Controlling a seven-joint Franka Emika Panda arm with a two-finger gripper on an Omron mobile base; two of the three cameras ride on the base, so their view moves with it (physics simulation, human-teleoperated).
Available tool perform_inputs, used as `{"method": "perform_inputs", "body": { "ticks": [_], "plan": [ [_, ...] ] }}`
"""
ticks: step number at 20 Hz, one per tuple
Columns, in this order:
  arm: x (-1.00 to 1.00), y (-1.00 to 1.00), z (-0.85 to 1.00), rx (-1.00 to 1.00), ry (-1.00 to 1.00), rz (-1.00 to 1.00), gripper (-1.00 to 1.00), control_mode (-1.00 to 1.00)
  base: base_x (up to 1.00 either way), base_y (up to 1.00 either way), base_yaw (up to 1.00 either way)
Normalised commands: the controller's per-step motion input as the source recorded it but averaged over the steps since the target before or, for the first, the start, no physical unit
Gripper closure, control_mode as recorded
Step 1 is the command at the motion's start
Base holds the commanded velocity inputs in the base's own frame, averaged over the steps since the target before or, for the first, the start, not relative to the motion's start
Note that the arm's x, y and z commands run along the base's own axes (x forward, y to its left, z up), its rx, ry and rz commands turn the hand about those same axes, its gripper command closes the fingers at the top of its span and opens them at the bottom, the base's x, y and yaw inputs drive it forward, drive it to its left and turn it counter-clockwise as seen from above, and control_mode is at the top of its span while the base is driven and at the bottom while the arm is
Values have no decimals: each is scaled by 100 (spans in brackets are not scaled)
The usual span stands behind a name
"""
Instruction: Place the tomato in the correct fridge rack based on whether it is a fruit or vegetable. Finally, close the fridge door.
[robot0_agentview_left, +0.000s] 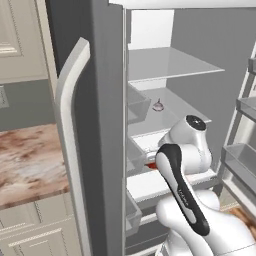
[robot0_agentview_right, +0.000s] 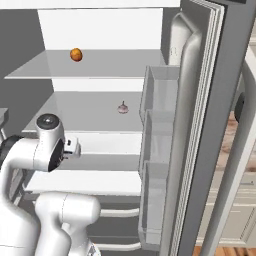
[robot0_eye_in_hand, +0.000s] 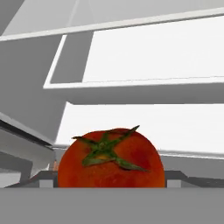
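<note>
Red tomato (robot0_eye_in_hand: 111, 162): sits right in front of the hand camera, green stalk facing the lens. In the left base view it is a red sliver (robot0_agentview_left: 150, 165) at the hand, inside the fridge at the level of the lower shelves.
Gripper (robot0_eye_in_hand: 111, 180): pinching the tomato. A dark fingertip (robot0_eye_in_hand: 47, 179) shows against each flank of the fruit. In the right base view the gripper (robot0_agentview_right: 76, 146) points into the fridge just above a white shelf.
Arm (robot0_agentview_left: 182, 192): rises from the base and bends forward, its wrist level with the lower racks.
Lower shelf (robot0_agentview_right: 112, 162): white, directly below and ahead of the hand. Nothing rests on the part that shows.
Right door (robot0_agentview_right: 200, 125): swung wide open. Three clear bins (robot0_agentview_right: 160, 95) are stacked on its inner face, beside the shelves.
Left door (robot0_agentview_left: 102, 125): dark grey, with a pale curved handle (robot0_agentview_left: 67, 130). Clear bins line its inner side too.
Middle shelf (robot0_agentview_right: 85, 112): grey, above the hand. One small pinkish item (robot0_agentview_right: 123, 107) stands on it, well apart from the gripper. What it is I cannot tell.
Top shelf (robot0_agentview_right: 100, 65): holds a round orange fruit (robot0_agentview_right: 76, 54) near the back wall.
Counter (robot0_agentview_left: 27, 162): brown marbled stone left of the fridge, with cream cabinets (robot0_agentview_left: 35, 235) beneath.
</note>
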Motion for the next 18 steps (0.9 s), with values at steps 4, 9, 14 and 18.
{"method": "perform_inputs", "body": {
  "ticks": [4,9,14,18],
  "plan": [
    [57,0,13,0,-3,0,100,-100,0,0,0],
    [81,0,50,0,-3,-2,100,-100,0,0,0],
    [81,0,64,0,0,-1,100,-100,0,0,0],
    [64,-6,-2,-1,0,0,100,-100,0,0,0]
  ]
}}
